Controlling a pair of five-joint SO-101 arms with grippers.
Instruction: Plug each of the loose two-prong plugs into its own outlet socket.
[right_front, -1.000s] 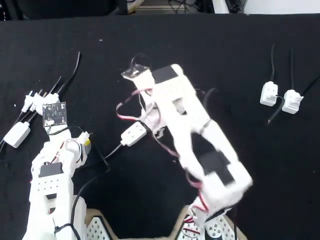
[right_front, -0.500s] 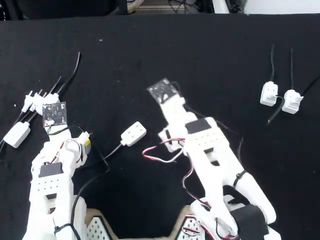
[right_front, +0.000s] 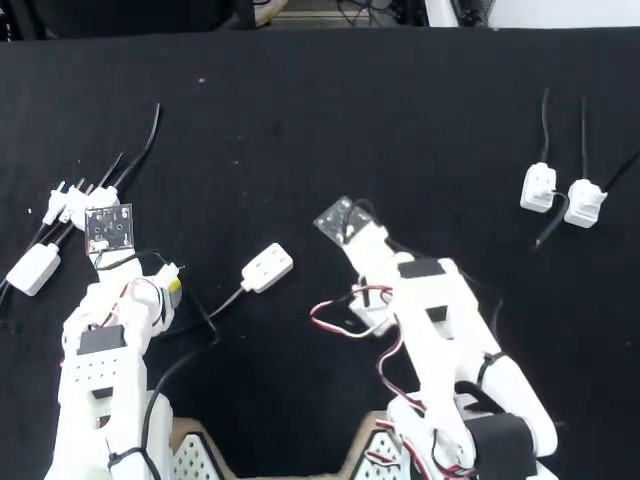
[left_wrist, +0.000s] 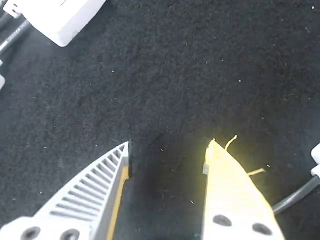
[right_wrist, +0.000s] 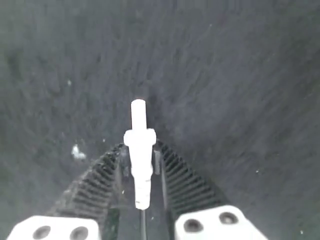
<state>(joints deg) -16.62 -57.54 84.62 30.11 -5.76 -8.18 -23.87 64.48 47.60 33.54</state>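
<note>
Two arms over the black table, and the right gripper is the one with something in it. Its jaws are pinched tight on a white plug, the prong end poking out past the fingertips, bare cloth underneath. From the high view the right arm stands at mid-table. Its tip is near a white socket that lies on its black cord, but apart from it, not touching. Over to the left gripper: spread wide, nothing between the fingers, hanging over the cloth near a white block. The left arm sits at the left side of the table. Just beyond it lies a cluster of loose plugs on black cords. Far right, two white pieces on cords lie side by side.
</note>
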